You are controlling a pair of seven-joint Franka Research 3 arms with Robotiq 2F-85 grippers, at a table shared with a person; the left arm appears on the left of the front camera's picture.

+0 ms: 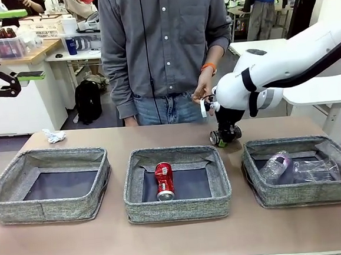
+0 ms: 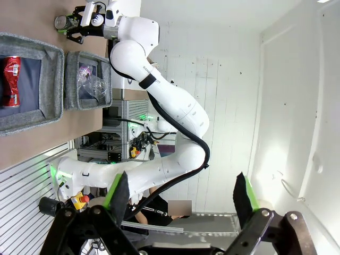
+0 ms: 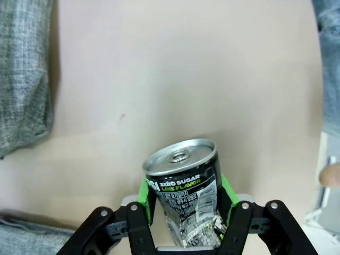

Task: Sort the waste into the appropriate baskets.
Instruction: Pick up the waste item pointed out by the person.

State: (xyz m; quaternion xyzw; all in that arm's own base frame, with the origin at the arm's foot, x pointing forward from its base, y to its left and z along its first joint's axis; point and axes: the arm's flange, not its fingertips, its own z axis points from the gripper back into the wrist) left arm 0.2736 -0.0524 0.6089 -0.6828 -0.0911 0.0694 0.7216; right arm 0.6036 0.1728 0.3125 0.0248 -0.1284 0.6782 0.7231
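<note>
Altogether three baskets, two cans, two bottles and one paper wad (image 1: pixel 54 135) are counted at the table (image 1: pixel 179 239). The red can (image 1: pixel 164 180) is contained in the middle basket (image 1: pixel 177 209) just left of the right gripper (image 1: pixel 226 135), the pink-labelled bottle (image 1: pixel 275 166) and the plain bottle (image 1: pixel 313 169) in the right basket (image 1: pixel 306 195) just beside it, the left basket (image 1: pixel 47 211) and the wad being placed far to its left. The black-and-silver can (image 3: pixel 183 175) is clamped in the right gripper, while the left gripper (image 2: pixel 180 199) is held wide open.
</note>
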